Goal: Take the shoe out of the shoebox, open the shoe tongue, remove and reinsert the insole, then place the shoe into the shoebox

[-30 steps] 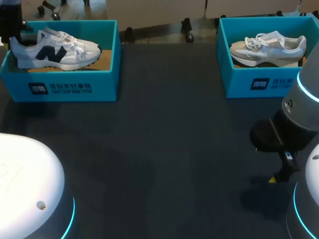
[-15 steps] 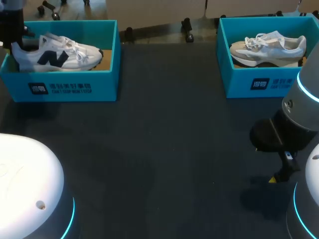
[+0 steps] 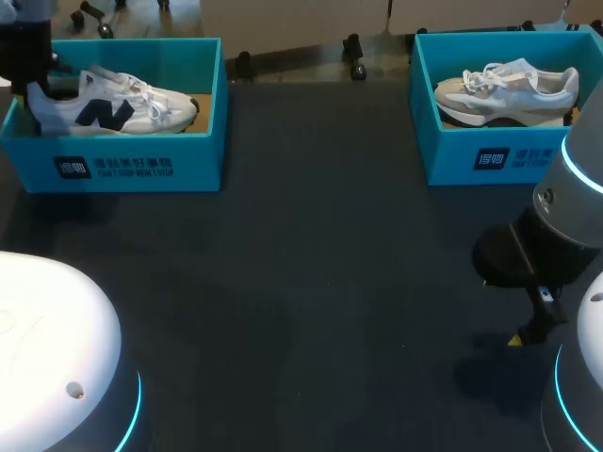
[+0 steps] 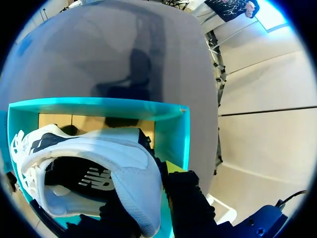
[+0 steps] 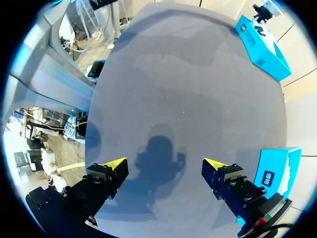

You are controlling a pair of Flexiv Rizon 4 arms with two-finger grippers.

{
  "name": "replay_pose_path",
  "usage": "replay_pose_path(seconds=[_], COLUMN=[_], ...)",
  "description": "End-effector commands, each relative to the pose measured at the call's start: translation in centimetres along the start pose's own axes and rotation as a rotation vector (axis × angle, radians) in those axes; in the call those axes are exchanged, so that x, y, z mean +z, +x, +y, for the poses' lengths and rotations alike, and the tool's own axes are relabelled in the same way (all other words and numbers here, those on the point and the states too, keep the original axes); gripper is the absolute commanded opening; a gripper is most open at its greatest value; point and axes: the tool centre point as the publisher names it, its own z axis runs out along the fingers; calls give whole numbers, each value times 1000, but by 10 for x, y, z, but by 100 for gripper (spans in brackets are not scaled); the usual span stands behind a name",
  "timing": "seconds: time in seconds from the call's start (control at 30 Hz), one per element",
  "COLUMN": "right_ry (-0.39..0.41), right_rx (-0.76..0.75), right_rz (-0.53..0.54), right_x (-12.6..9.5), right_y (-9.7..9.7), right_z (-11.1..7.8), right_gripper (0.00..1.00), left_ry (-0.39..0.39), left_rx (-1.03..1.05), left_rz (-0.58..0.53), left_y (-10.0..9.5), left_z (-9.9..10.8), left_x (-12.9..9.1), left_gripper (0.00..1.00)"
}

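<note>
Seemingly the shoe (image 4: 133, 173) is pinched at its heel by the left jaws inside the shoebox (image 4: 179, 139), right jaws spread, so setting it down and letting go is needed.

The left gripper (image 4: 148, 198) slides the shoe (image 3: 113, 102) toward the shoebox's (image 3: 141, 168) right wall, its heel sinking lower.

Shoe (image 3: 113, 105) in shoebox (image 3: 122, 165), table's (image 3: 311, 282) far-L corner; 2nd shoe (image 3: 504, 89) in 2nd box (image 3: 471, 155), far R
</note>
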Motion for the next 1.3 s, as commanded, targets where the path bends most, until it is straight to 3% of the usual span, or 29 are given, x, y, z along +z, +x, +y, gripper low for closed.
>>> replay_pose_path(seconds=[0.03,0.7,1.0,1.3], right_ry=[0,0,0,0], right_rx=[-1,-1,-1,-1], right_rz=[-2,-2,-2,-2], right_x=[1,1,1,1], right_y=[1,1,1,1], right_z=[0,0,0,0], right_gripper=[100,100,100,100], left_ry=[1,18,27,44], left_rx=[0,-20,-44,-27], left_rz=[-1,22,26,34], left_y=[1,-15,-14,-10], left_z=[0,7,23,9], left_x=[-2,7,8,17], left_gripper=[0,0,0,0])
